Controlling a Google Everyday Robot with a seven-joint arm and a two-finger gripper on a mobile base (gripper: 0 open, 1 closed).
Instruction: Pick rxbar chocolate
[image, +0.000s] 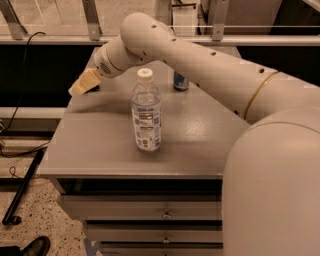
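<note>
The gripper (80, 87), a blunt tan wedge, sits low at the far left corner of the matte grey table (200, 145). I cannot tell whether it is released or clenched. The step in hand looks like the reach. The bar (95, 89) is nearly hidden beneath it, with only a flat dark sliver showing just to its right. The next move calls for settling squarely over that thin wrapper and closing. Right of the gripper and nearer stands the clear plastic bottle (146, 112), and farther right the metal can (180, 81).

Pincer (80, 86) at table (100, 150) edge, bottle (146, 114) apart
</note>
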